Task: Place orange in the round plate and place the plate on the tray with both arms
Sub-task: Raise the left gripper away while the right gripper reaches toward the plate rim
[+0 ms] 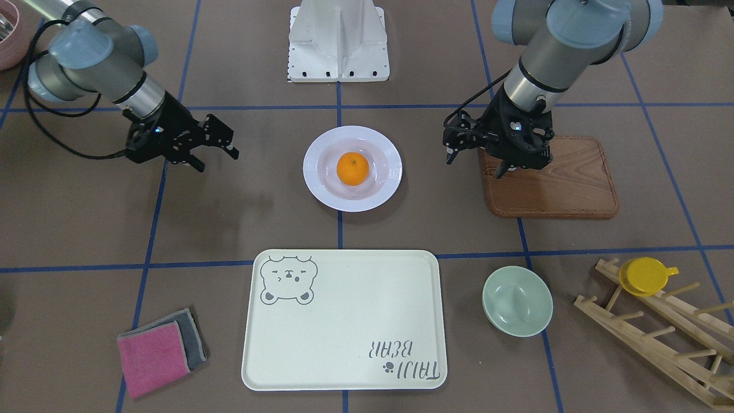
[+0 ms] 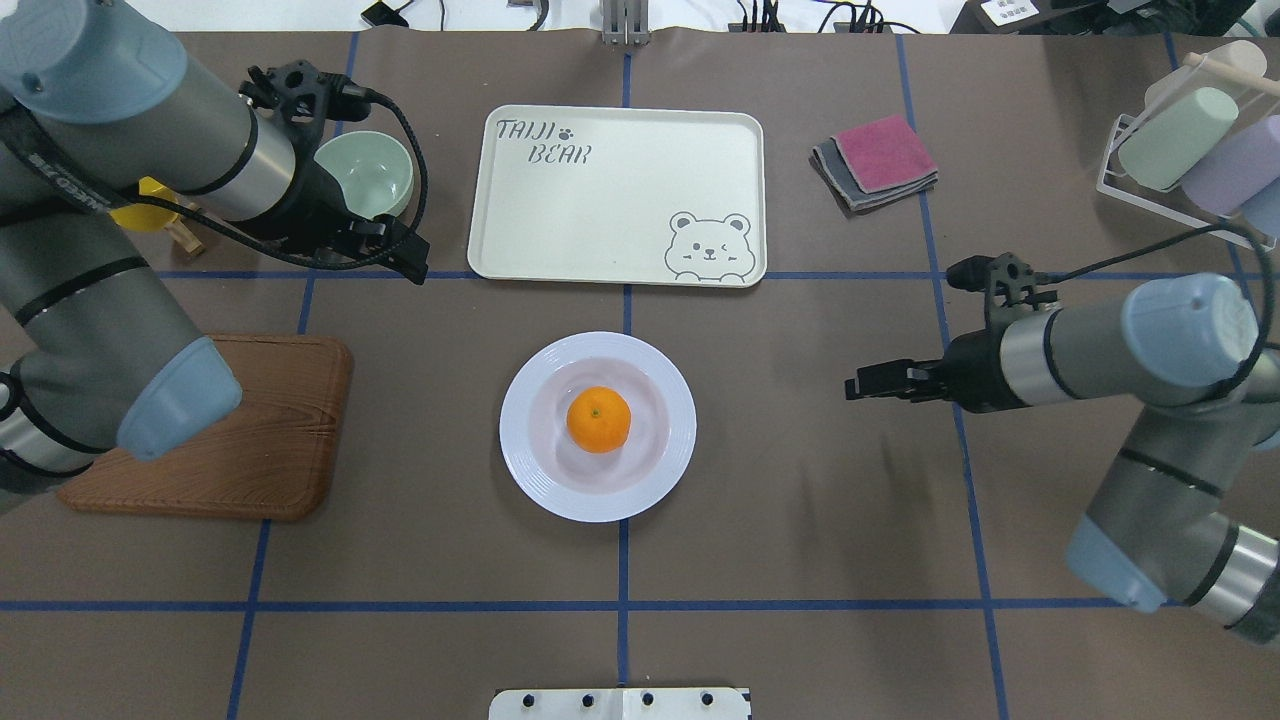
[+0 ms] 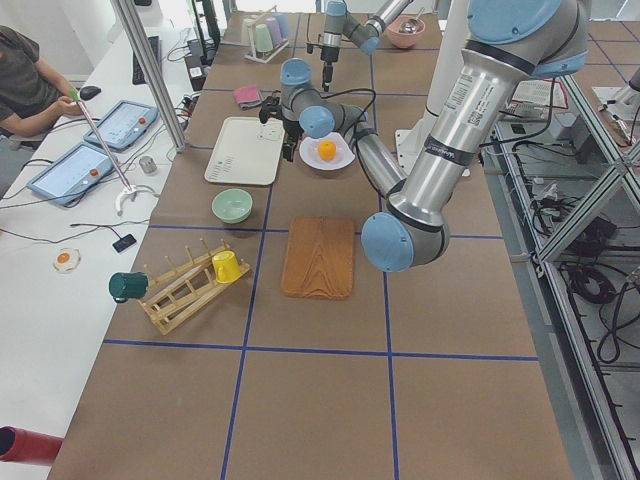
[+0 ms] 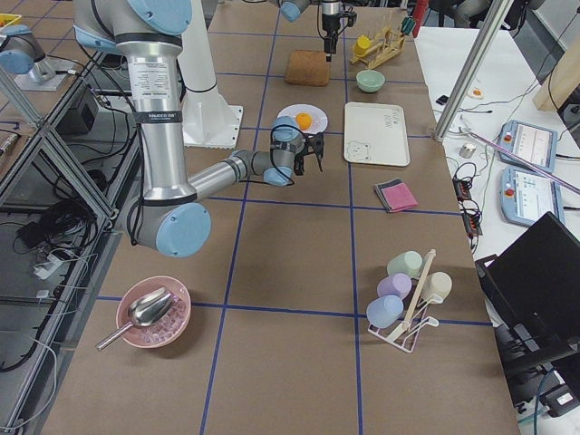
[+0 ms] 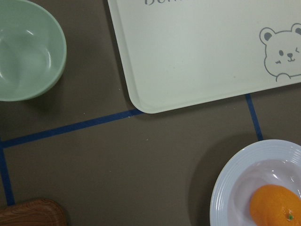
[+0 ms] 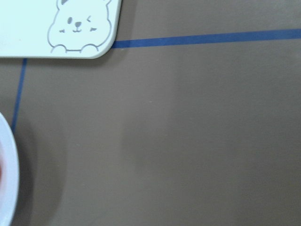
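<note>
**Orange in plate; plate not yet on tray**

Step one reads as done. The orange (image 1: 352, 168) sits in the middle of the round plate (image 1: 312, 172), resting in its well, with nothing gripping it. The plate lies flat on the table. The tray (image 1: 344, 321) is apart from the plate, on the side away from the robot base, with bare table and a blue tape line between them. The tray holds nothing. So the whole two-arm carry is left.

The right gripper (image 1: 215, 159) is on the robot's-right side of the plate, well apart from the rim and above the table. Its fingers are spread with a clear gap and hold nothing. The left gripper (image 1: 475, 165) is on the opposite side of the plate, well off the rim and high above bare table, near the tray's corner. Its fingers are also apart and empty. Each wrist view catches the plate only at a frame edge, so neither gripper looks lined up on the rim.

My judgement of what remains:
- Each gripper closes in on the plate's rim from its own side and pinches the ridged edge.
- Both lift together, level enough that the orange does not roll.
- They carry the plate over to the tray and set it down.

The green bowl (image 1: 517, 301), beyond the plate on the left-arm side, looks clear of that path.
</note>
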{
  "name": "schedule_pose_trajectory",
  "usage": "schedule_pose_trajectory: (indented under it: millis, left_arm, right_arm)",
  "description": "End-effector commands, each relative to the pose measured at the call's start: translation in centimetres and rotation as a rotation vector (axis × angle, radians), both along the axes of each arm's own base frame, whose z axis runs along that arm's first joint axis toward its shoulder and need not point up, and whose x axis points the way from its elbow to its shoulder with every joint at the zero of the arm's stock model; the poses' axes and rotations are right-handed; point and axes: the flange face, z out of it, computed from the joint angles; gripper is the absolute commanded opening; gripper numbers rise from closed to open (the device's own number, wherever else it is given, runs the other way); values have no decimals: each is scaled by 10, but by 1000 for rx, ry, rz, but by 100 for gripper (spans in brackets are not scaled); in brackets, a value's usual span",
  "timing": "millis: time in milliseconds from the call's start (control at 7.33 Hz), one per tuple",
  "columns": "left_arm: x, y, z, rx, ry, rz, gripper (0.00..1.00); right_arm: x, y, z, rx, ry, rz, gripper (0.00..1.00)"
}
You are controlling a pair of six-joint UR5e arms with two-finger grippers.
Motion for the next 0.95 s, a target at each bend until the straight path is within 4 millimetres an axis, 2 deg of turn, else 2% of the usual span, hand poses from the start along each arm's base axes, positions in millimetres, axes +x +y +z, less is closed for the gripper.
schedule_pose_trajectory:
  millis: [0,136,273,409,545,682,818]
  left_arm:
    - [-37,-10,49,75,-70,39,99]
    - [-60,-17,66,94,-91,40,99]
    - [-69,-18,82,109,-113,58,99]
    - [-70,-17,86,111,-116,63,99]
    - [-70,-17,87,110,-118,62,99]
    - [-70,-17,87,110,-118,62,99]
    - [-70,-17,86,110,-117,61,99]
  right_arm:
    - [-27,36,-28,-220,-278,211,100]
    - [-49,73,-36,-268,-413,317,100]
    - [-64,109,-39,-266,-489,384,100]
    - [-81,116,-47,-290,-526,416,100]
    - [-106,112,-43,-296,-513,428,100]
    - [-120,105,-40,-298,-502,440,100]
    - [-118,98,-40,-351,-529,457,99]
